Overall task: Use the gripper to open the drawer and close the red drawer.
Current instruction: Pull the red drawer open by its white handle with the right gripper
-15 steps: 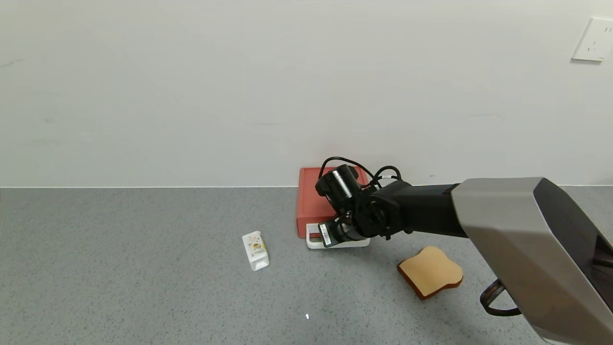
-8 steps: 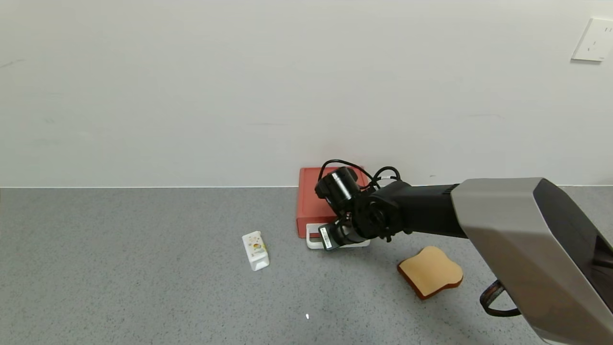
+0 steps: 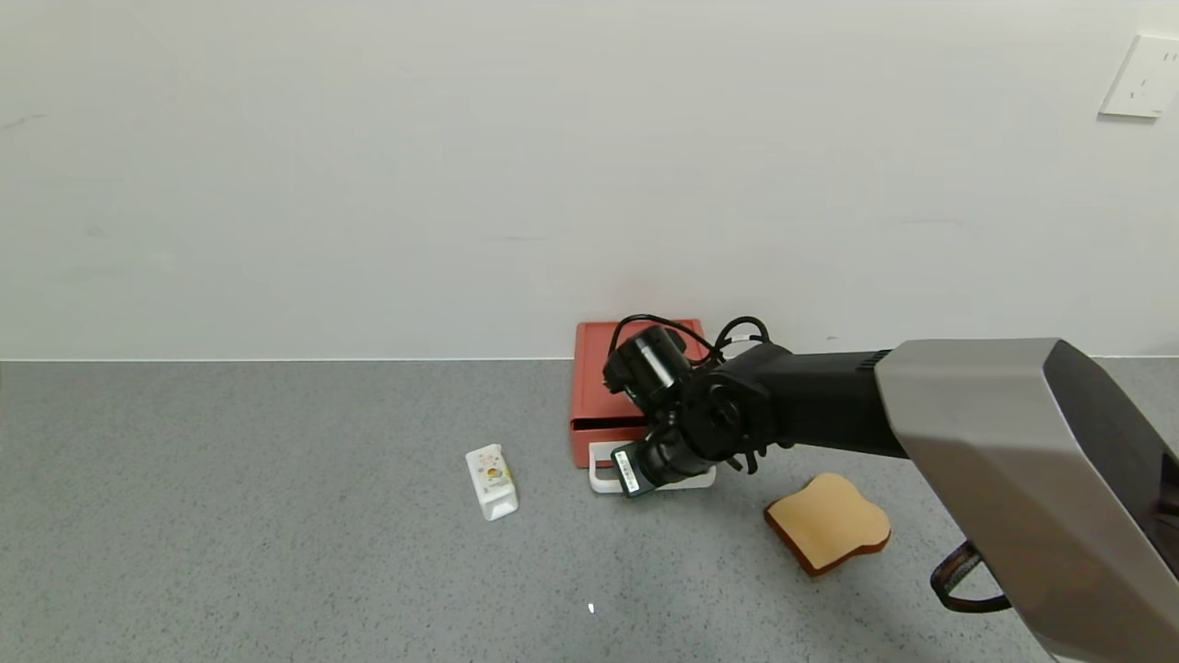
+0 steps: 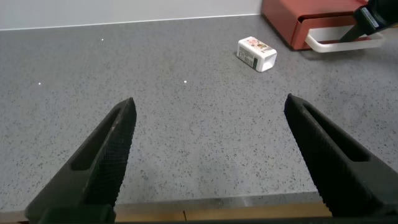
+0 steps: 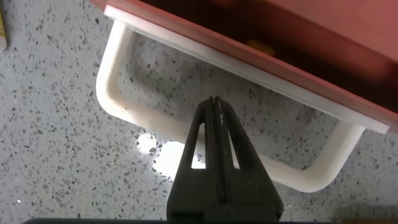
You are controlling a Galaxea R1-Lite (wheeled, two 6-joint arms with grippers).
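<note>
The terracotta-red drawer box [image 3: 597, 378] stands against the back wall, its drawer pulled out a little, with a dark gap under the top. Its white loop handle [image 3: 603, 471] lies low on the counter in front. My right gripper [image 3: 645, 468] is shut, and its closed fingertips [image 5: 214, 107] poke down inside the handle loop [image 5: 111, 93], crossing over the front bar, just off the drawer front [image 5: 292, 53]. My left gripper [image 4: 208, 124] is open and empty, parked well up over the counter's near edge, far from the drawer [image 4: 292, 18].
A small white carton [image 3: 491, 480] lies on the grey counter left of the drawer, also in the left wrist view [image 4: 257, 53]. A slice of toy bread [image 3: 828, 521] lies right of the handle. The white wall is right behind the box.
The right gripper has drawn back toward me with the handle, and the drawer has slid a little way out of the box. The left arm has not moved.
</note>
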